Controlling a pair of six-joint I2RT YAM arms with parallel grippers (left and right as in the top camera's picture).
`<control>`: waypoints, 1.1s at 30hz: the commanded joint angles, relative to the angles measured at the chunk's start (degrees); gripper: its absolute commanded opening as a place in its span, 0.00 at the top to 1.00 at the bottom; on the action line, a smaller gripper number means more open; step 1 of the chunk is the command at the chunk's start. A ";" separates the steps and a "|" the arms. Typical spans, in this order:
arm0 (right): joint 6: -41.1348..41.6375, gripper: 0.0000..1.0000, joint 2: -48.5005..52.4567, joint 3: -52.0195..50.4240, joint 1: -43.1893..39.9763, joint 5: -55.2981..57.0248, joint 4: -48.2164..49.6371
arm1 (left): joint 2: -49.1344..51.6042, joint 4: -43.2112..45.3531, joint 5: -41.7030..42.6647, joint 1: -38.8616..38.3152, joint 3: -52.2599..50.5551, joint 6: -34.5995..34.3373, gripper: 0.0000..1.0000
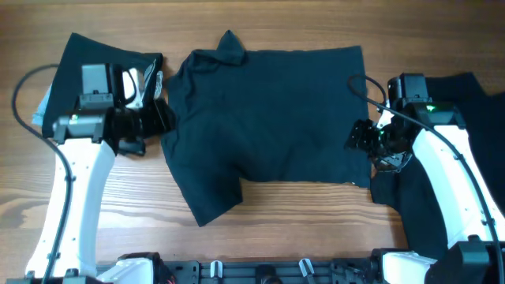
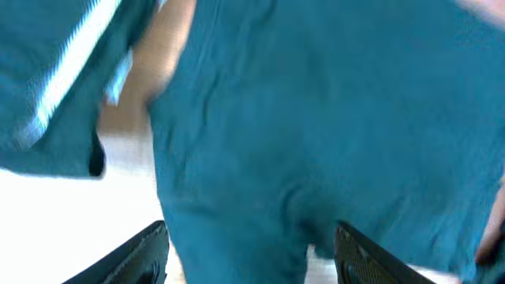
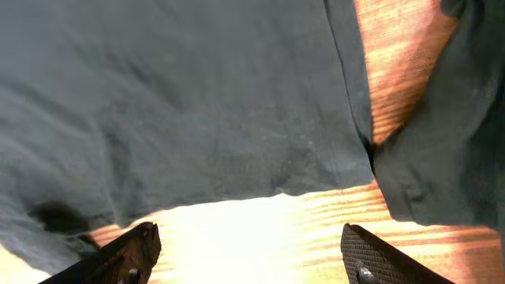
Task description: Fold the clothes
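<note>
A dark T-shirt [image 1: 268,118] lies spread on the wooden table [image 1: 300,221], its sleeve sticking out at the lower left. It also shows in the left wrist view [image 2: 316,134] and the right wrist view [image 3: 181,102]. My left gripper [image 1: 162,118] is open at the shirt's left edge, fabric well below its fingers [image 2: 248,252]. My right gripper [image 1: 359,136] is open at the shirt's right edge, and its fingers [image 3: 248,252] frame bare table just off the hem.
A folded dark garment with a white label [image 1: 102,63] lies at the far left under my left arm. Another dark garment [image 1: 450,158] lies at the right edge under my right arm, also in the right wrist view [image 3: 450,134].
</note>
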 commanded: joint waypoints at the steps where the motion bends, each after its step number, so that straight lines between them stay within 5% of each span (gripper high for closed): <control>1: 5.31 0.23 0.87 -7.98 -0.57 1.86 2.64 | 0.66 -1.68 5.07 0.22 -6.86 -4.22 0.34; 12: 6.54 0.26 4.44 -21.62 -8.55 -3.15 19.56 | 0.63 -2.01 6.34 0.20 -20.37 -10.10 0.36; 19: 6.03 0.68 7.56 -21.70 -8.55 -2.78 21.70 | 0.63 0.63 8.90 0.20 -25.90 -12.48 0.36; 22: 6.03 0.96 7.56 -21.57 -8.55 -2.71 22.36 | 0.63 0.85 8.87 0.20 -27.32 -12.48 0.36; 33: 3.10 0.92 7.34 -20.44 -8.55 -2.75 20.83 | 0.66 6.84 8.87 -4.46 -32.37 -17.05 0.29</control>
